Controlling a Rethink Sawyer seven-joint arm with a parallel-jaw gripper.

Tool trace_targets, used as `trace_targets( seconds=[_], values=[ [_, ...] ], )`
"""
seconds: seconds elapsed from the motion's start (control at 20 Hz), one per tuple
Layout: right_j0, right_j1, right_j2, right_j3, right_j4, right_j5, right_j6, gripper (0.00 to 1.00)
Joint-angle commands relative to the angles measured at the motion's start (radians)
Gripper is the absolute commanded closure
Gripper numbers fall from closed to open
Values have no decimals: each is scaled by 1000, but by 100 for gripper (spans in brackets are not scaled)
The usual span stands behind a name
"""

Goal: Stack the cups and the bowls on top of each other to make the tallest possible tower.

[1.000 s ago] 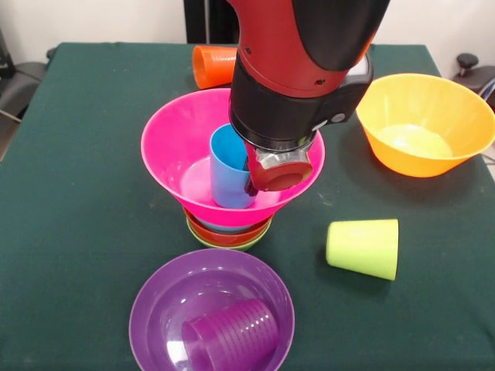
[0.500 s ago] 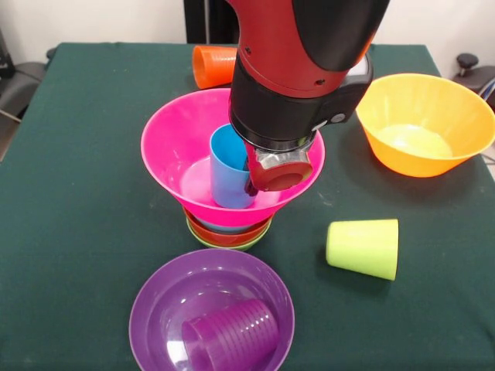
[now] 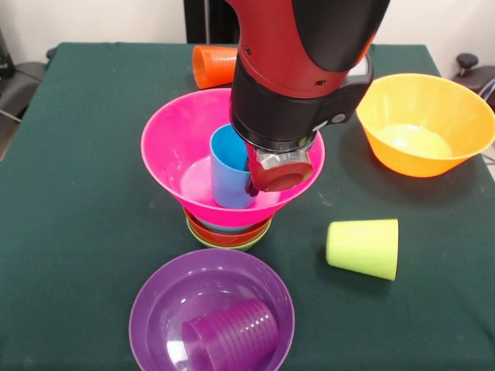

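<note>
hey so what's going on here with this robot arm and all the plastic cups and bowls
The red and black arm reaches down into the pink bowl, which sits on a nest of small bowls. Its gripper is at the rim of the blue cup standing upright in that bowl; whether it is gripping the cup cannot be seen. The lime green cup lies on its side on the table, the purple cup lies in the purple bowl, and the orange cup and yellow bowl sit apart.
</note>
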Motion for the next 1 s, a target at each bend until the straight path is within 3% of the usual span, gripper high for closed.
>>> trace_targets(
  seconds=[0.05,0.8,0.85,1.0],
  values=[
    [22,21,123,69,-39,-52,78,100],
    [24,6,125,83,-57,-45,42,100],
    [25,2,127,90,-62,-51,30,0],
    [27,1,125,88,-68,-48,21,0]
  ],
)
